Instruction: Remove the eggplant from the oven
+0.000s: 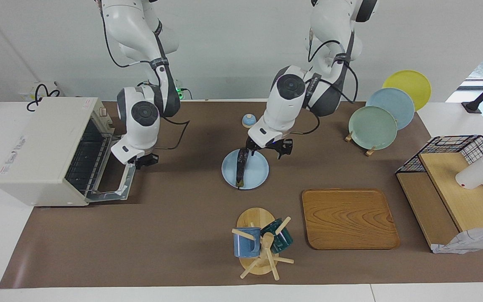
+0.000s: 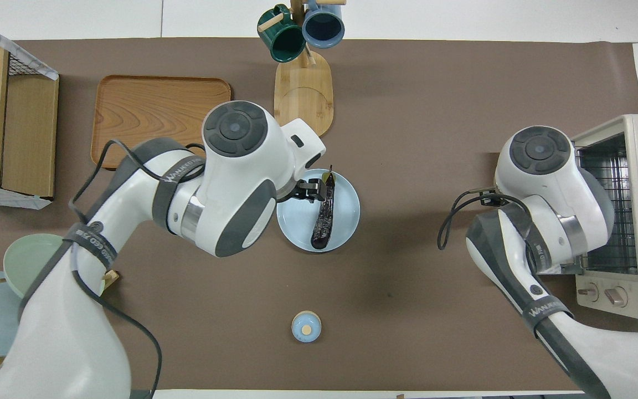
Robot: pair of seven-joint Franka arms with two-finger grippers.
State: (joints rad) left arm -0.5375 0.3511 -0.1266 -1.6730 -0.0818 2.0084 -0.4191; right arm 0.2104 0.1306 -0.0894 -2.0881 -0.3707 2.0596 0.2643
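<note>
The eggplant (image 1: 240, 170) (image 2: 323, 219) lies lengthwise on a light blue plate (image 1: 259, 173) (image 2: 348, 217) in the middle of the table, outside the oven. My left gripper (image 1: 267, 149) (image 2: 310, 191) hangs over the plate's edge, beside the eggplant, open and holding nothing. The off-white oven (image 1: 44, 151) (image 2: 626, 216) stands at the right arm's end with its door (image 1: 115, 186) folded down and its wire rack bare. My right gripper (image 1: 143, 161) hovers just over the open door; in the overhead view it is hidden under its arm.
A small blue lidded knob (image 1: 248, 121) (image 2: 306, 326) sits nearer the robots than the plate. A mug tree (image 1: 260, 243) with two mugs and a wooden tray (image 1: 348, 218) lie farther out. Plates on a stand (image 1: 373, 128) and a wire shelf rack (image 1: 455, 184) stand toward the left arm's end.
</note>
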